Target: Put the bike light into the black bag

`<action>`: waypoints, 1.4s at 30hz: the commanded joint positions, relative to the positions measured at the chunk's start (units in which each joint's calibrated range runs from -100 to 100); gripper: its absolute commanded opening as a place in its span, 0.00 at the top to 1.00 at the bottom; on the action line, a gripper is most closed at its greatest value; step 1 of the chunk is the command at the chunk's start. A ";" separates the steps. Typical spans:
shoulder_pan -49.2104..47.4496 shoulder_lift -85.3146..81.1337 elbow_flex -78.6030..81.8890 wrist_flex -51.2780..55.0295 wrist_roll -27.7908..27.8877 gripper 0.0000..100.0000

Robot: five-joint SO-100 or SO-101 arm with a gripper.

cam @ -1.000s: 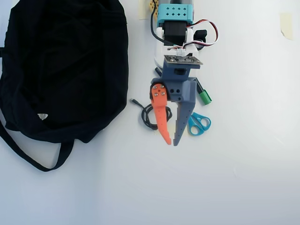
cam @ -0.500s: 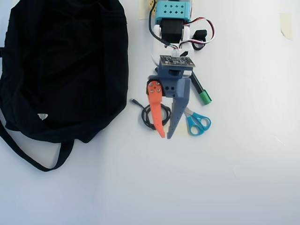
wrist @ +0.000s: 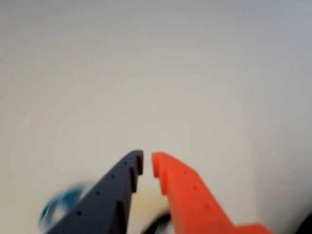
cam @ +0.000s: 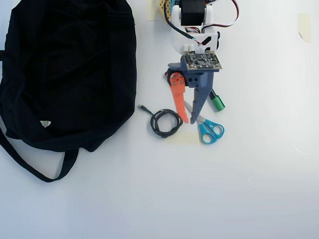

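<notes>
The black bag (cam: 70,74) lies at the left of the overhead view, its strap (cam: 35,172) looping toward the bottom edge and a small white label (cam: 45,123) on its fabric. The bike light is out of view in both frames. My gripper (cam: 189,121) points down the overhead view, right of the bag, its orange and blue fingers nearly touching at the tips with nothing between them. In the wrist view the gripper (wrist: 146,162) shows the same narrow gap over bare white table.
A coiled black cable (cam: 166,123) lies just left of the fingertips. Blue-handled scissors (cam: 209,130) and a green-capped marker (cam: 216,103) lie to their right. A pale sticky note (cam: 182,138) sits below. The scissors (wrist: 61,207) appear blurred in the wrist view.
The arm has drawn back toward the top of the overhead view, uncovering the coiled cable. The fingers stay close together.
</notes>
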 commanded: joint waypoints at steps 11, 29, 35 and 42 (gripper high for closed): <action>-9.61 -7.84 -4.47 41.68 5.46 0.98; -11.40 -10.66 10.00 58.04 13.38 0.98; -11.10 -10.66 21.77 47.62 12.54 0.98; -11.85 -10.49 27.79 38.23 8.87 0.98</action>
